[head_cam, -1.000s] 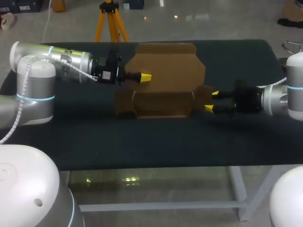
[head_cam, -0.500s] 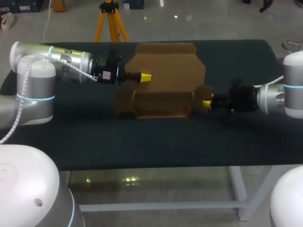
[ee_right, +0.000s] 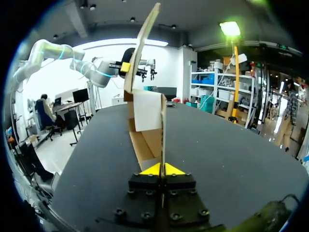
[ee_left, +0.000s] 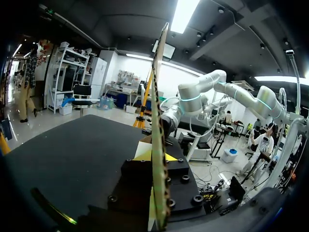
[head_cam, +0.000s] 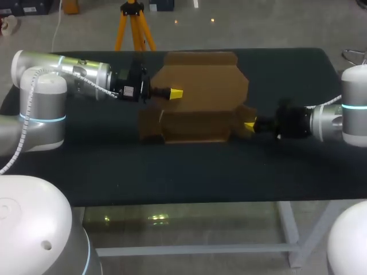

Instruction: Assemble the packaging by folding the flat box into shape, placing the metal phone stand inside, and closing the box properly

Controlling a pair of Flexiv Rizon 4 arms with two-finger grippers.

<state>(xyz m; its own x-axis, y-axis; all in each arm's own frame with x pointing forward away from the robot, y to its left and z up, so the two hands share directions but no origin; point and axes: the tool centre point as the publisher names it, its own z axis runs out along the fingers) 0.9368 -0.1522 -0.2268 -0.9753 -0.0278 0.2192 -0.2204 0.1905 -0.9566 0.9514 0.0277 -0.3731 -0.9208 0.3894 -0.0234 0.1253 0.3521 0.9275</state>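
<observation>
Looking down from the head camera, I see the partly folded brown cardboard box (head_cam: 195, 123) at the middle of the dark table (head_cam: 172, 172); its shallow tray part sits on the near side, and its wide lid panel (head_cam: 203, 77) with clipped corners rises behind it.

My left gripper (head_cam: 176, 93) comes in from the left and pinches the left edge of that lid panel; in the left wrist view the cardboard runs edge-on between the two yellow tips, which press on it from both sides.

My right gripper (head_cam: 249, 125) comes in from the right and is pressed together on the small side flap (head_cam: 243, 113) at the tray's right end; in the right wrist view the thin flap stands upright between the yellow tips, with the tray's brown inside and a paler flap face just ahead; beyond them the lid panel climbs at a tilt, my other arm clamped high on its edge.

A small pale label (head_cam: 129, 90) sits on the left gripper's black housing; it is too small for me to read; I can make out no print on the cardboard.
</observation>
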